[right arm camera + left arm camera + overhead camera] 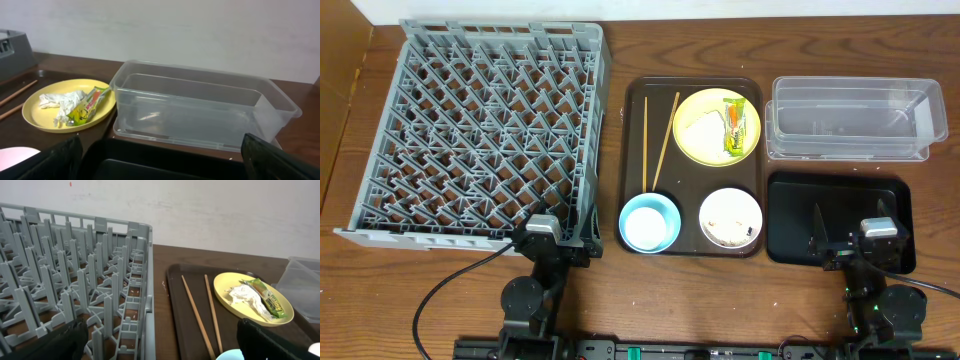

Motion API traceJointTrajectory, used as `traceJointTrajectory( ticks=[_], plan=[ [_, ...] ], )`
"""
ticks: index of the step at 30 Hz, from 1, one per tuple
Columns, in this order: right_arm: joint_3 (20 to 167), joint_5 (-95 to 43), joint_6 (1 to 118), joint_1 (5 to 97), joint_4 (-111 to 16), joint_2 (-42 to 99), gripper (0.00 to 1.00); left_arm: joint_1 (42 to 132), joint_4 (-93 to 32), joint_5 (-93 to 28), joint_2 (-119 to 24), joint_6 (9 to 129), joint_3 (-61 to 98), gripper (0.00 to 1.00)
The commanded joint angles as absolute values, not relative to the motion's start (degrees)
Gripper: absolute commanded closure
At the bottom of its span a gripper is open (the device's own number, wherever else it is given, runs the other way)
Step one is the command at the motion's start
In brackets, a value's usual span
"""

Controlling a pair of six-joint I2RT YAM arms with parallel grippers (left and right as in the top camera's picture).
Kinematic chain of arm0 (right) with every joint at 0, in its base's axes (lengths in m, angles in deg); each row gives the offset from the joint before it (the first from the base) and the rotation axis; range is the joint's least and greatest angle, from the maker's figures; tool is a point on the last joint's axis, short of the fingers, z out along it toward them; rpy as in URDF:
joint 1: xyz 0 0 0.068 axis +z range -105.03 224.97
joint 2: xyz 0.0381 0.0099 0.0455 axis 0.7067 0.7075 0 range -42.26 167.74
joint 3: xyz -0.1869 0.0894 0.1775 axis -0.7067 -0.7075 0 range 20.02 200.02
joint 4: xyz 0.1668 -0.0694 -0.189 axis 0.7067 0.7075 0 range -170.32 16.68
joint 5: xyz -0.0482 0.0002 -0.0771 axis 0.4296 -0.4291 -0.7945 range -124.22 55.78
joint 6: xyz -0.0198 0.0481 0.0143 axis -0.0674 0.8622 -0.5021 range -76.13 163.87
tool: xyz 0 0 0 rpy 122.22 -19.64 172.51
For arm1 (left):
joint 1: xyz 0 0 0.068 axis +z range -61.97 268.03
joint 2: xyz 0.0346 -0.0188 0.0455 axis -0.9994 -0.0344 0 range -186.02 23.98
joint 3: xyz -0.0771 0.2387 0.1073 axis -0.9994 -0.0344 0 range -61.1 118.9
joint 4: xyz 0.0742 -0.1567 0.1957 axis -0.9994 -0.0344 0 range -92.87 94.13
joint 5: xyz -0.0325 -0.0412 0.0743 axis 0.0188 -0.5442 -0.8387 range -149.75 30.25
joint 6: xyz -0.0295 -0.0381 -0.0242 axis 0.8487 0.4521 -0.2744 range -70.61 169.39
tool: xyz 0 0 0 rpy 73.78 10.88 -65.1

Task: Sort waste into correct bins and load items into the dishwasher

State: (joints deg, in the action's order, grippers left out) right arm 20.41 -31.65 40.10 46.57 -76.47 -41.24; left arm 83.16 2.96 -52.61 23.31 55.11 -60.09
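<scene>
**Both grippers spread wide at the table's near edge, nothing held**

The left gripper (560, 222) hovers at the near right corner of the grey dish rack (470, 130), its jaws wide apart. The right gripper (852, 222) hangs over the near part of the shallow black tray (800, 200), equally spread and gripping nothing.

Between the rack and the bins sits the brown serving tray (692, 185). At its far right, the yellow plate (712, 152) carries the crumpled white napkin (701, 128) and the green-and-orange snack wrapper (734, 125). Two wooden chopsticks (644, 140) lie left of the plate. The light blue bowl (667, 208) stands near left. The white bowl (731, 200), near right, holds crumbs (725, 228). The clear plastic tub (855, 120) sits just behind the black tray.
</scene>
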Motion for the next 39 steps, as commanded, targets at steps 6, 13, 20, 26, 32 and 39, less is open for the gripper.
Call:
traceJointTrajectory(
  ticks=[6,13,20,26,32,39],
  plan=[
    [20.34,-32.31,40.56,46.09,-76.25,-41.46,0.01,83.51,0.91,-51.85,23.62,54.39,-60.87,0.05],
    [20.34,-32.27,40.60,46.09,-76.23,-41.46,0.01,83.51,1.17,-51.80,23.62,54.39,-60.87,0.05],
    [20.34,-32.24,40.60,46.11,-76.25,-41.46,0.01,83.51,1.19,-51.80,23.62,54.39,-60.87,0.05],
    [20.34,-31.19,41.39,46.11,-77.82,-41.46,0.01,83.51,1.04,-51.78,23.62,54.39,-60.87,0.05],
    [20.80,-21.88,43.55,46.11,-79.20,-41.46,0.01,83.51,10.28,-51.17,23.64,54.43,-60.70,0.05],
    [32.08,-20.42,45.91,46.11,-69.47,-37.05,0.01,83.51,12.75,-51.15,20.14,54.54,-52.48,0.05]
  ],
)
